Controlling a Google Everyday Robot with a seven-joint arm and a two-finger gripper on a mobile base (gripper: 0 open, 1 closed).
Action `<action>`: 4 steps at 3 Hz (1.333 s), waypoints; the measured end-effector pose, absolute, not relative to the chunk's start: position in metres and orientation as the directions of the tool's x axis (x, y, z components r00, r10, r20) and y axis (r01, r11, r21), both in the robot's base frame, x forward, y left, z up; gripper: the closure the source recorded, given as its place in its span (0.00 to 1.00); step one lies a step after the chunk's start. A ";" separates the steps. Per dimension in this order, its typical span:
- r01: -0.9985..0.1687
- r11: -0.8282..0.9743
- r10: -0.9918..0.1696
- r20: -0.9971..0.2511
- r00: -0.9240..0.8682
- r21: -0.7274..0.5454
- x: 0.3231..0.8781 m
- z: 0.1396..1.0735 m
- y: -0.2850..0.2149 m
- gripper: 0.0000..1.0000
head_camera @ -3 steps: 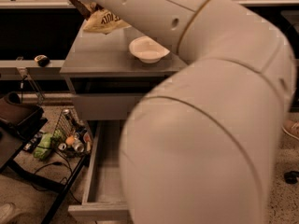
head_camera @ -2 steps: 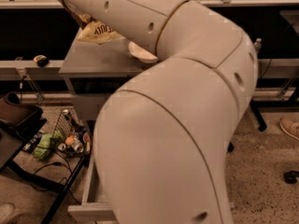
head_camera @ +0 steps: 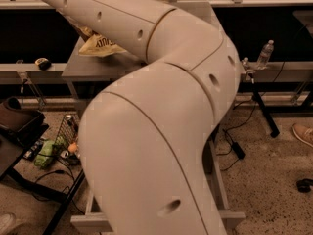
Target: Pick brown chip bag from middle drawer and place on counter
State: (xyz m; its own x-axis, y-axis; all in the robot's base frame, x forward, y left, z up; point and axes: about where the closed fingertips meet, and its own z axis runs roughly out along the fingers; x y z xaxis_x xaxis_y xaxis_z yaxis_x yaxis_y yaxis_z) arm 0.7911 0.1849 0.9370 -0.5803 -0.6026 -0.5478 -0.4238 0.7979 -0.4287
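Cream arm [head_camera: 161,131] is filling the view | brown chip bag [head_camera: 100,44] is showing at far left of the counter [head_camera: 78,66], half under the arm | gripper is hidden behind the arm by the bag, grip state unseen

Chip bag [head_camera: 100,47] on counter [head_camera: 73,68]: dark lettering on the cream end, perhaps a brand name, not legible. Gripper: hidden behind the arm, upper left.

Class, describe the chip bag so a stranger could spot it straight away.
Find the big cream robot arm running to the top left; its pincer is out of view behind the arm. Under the arm is the grey counter, and over it shows the chip bag, the only crinkly cream-yellow thing with lettering.
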 end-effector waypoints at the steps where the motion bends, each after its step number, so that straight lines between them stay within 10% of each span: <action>1: -0.425 0.797 -0.604 -0.542 -0.584 -0.430 0.792 0.934 0.185 0.85; 4: -0.425 0.797 -0.604 -0.542 -0.584 -0.430 0.792 0.934 0.185 0.15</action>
State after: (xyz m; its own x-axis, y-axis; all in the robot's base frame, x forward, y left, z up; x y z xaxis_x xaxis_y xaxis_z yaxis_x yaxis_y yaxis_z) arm 0.7916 0.1853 0.9337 -0.5843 -0.6039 -0.5420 -0.4246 0.7968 -0.4300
